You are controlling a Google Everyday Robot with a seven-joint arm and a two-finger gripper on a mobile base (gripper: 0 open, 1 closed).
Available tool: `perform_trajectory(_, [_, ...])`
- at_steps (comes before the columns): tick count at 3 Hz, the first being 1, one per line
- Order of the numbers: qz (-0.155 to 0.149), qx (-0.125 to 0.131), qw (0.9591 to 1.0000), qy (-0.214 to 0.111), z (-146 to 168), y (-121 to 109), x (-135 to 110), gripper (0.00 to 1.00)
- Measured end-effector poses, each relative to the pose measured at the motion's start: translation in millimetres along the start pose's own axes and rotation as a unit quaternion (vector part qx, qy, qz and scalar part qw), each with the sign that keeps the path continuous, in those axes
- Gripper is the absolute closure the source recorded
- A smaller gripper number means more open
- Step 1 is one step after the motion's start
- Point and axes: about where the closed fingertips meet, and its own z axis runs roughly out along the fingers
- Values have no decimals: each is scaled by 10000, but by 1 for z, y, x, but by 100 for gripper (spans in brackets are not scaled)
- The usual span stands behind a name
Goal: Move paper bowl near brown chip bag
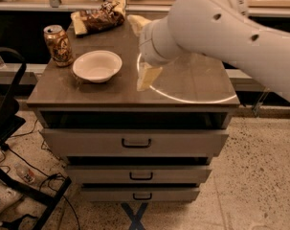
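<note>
One round off-white paper bowl [97, 65] is sitting upright, wrinkly brown chip bag [97, 18] lying at its 12 o'clock. Tan gripper [148, 76] is hovering at its 3 o'clock, apart; it is fully open. Bowl probably light, crushable: pinch rim gently.

Your end effector [148, 76] hangs at frame centre, just right of the paper bowl [97, 65]. The bench [58, 87] lower left is bare. The soda can [58, 45] and brown chip bag [99, 17] obstruct upper left.
</note>
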Motion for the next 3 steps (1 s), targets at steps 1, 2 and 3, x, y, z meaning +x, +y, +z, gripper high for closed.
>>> perform_trajectory(1, [-272,190,9993,-193,30,-14,-10,0])
perform_trajectory(2, [-341,327,9976,-509,54,-20,-25,0])
perform_trajectory(3, [-354,460,9956,-736,68,-25,-36,0])
